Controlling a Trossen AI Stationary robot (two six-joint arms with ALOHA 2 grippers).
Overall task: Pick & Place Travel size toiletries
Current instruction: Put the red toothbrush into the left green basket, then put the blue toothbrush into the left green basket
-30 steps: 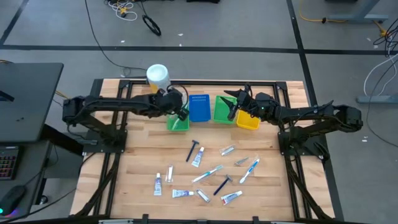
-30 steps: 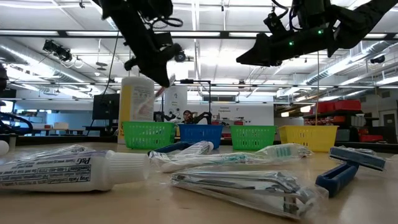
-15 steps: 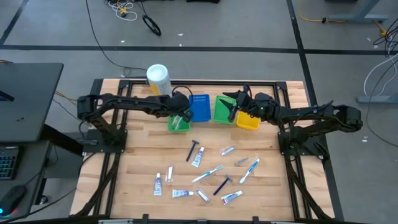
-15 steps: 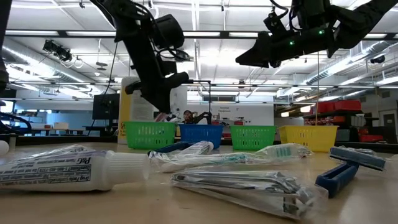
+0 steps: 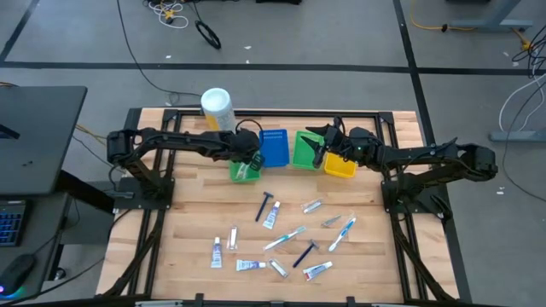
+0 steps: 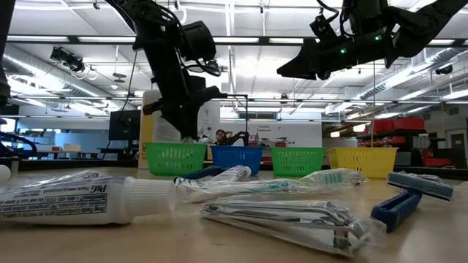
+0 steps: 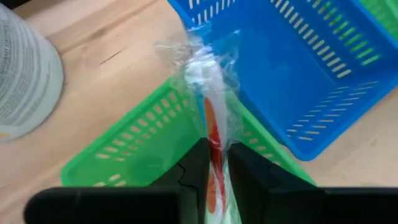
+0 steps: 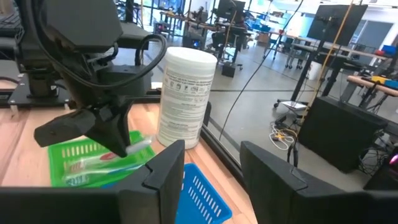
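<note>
My left gripper (image 5: 252, 159) still holds a toothbrush in a clear wrapper (image 7: 208, 93), low over the left green bin (image 5: 242, 169); the right wrist view shows it there too (image 8: 107, 138). My right gripper (image 5: 322, 147) hangs open above the gap between the second green bin (image 5: 305, 151) and the yellow bin (image 5: 340, 165), touching nothing. Several toiletries lie flat on the wood nearer the near edge: a black razor (image 5: 265, 205), white toothpaste tubes (image 5: 217, 252), a blue-white toothbrush (image 5: 284, 238) and a silvery packet (image 5: 331, 221). My left gripper pinches the wrapped toothbrush between its two fingers (image 7: 194, 163) at a red-and-white stretch of the handle (image 7: 213, 140). The fingers slant down from above and lie along it. The rest of the brush sticks out past the fingertips over the green bin (image 7: 140, 146); I cannot tell whether it touches the bin.
Four bins stand in a row at the far side: green, blue (image 5: 274, 147), green, yellow. A big white canister (image 5: 216, 107) stands at the far edge behind the left green bin. Bare wood lies between the bins and the scattered items.
My left gripper has gone down with the wrapped toothbrush, from well above the left green bin to just over its rim, and has begun to open. The right arm has kept still.
</note>
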